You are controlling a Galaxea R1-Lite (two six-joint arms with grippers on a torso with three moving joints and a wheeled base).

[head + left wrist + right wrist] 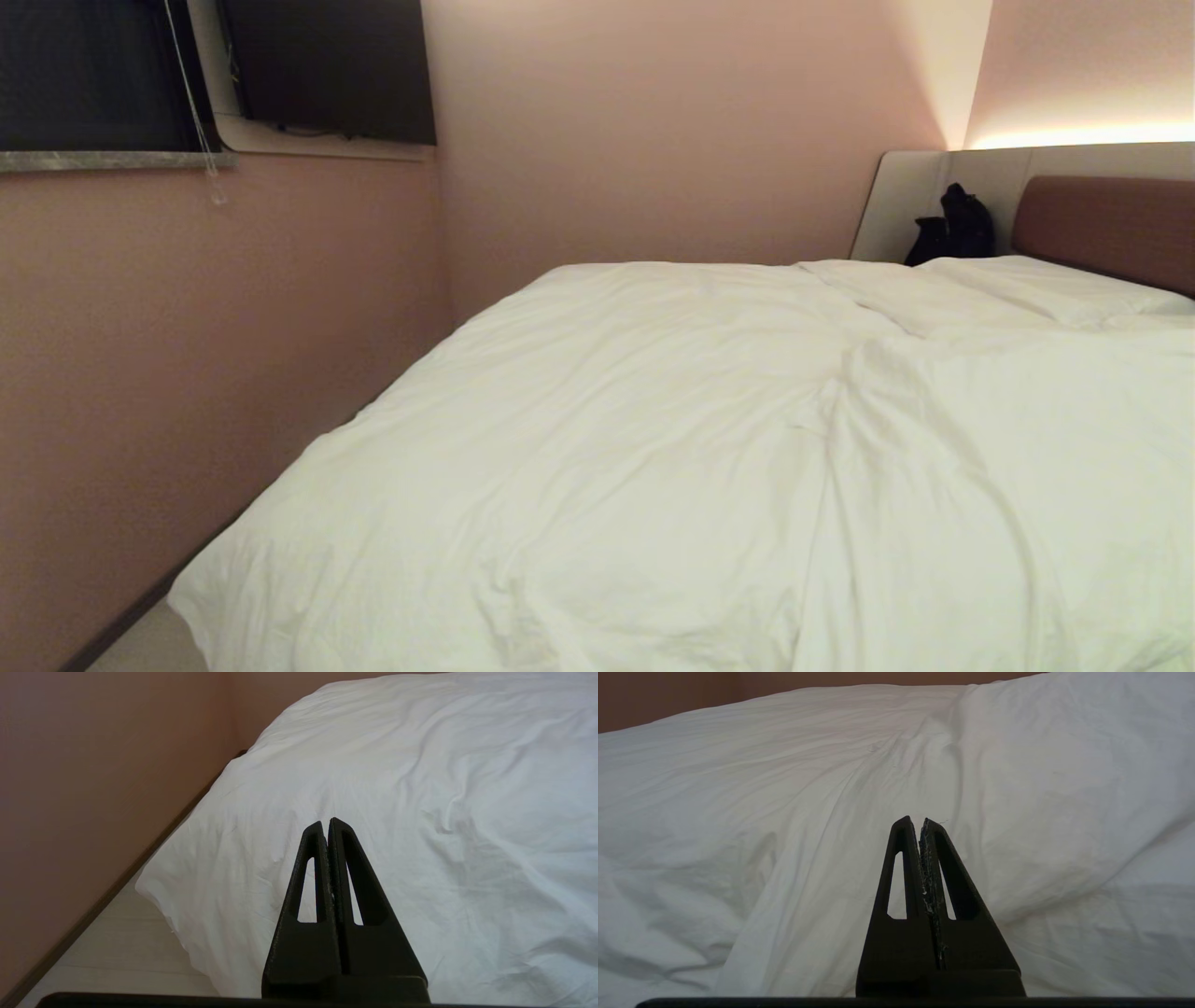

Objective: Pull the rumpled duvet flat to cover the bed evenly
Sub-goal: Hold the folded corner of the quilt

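- Across the head view: one bed (pixel 1102 229), its grey-beige headboard panels and one reddish-brown padded section at the far right, the right side cut off by the picture edge.
- One duvet (pixel 597 420), white and wrinkled, lies over nearly the whole visible bed. A raised fold runs from the middle toward the near edge; the part to its right sits higher and puffier.
- Near left corner of the duvet hangs over the bed's edge, just beside the pink wall (pixel 205 373), with a strip of pale floor (pixel 149 644) showing below it.
- One pillow (pixel 1046 285) is discernible at the head end, white on white; whether a second lies beside it cannot be told.
- One dark object (pixel 952 229) stands against the headboard; its nature is too small to make out.
- One dark screen (pixel 327 70) is mounted high on the wall, and one dark window (pixel 93 75) with a hanging cord sits to its left; both are cut off at the top.
- Left tool (pixel 327 823): fingers pressed together, nothing between them, held above the duvet near its left corner, not touching it.
- Right tool (pixel 920 821): fingers pressed together, empty, held above the duvet beside the raised fold.
- Neither arm appears in the head view.
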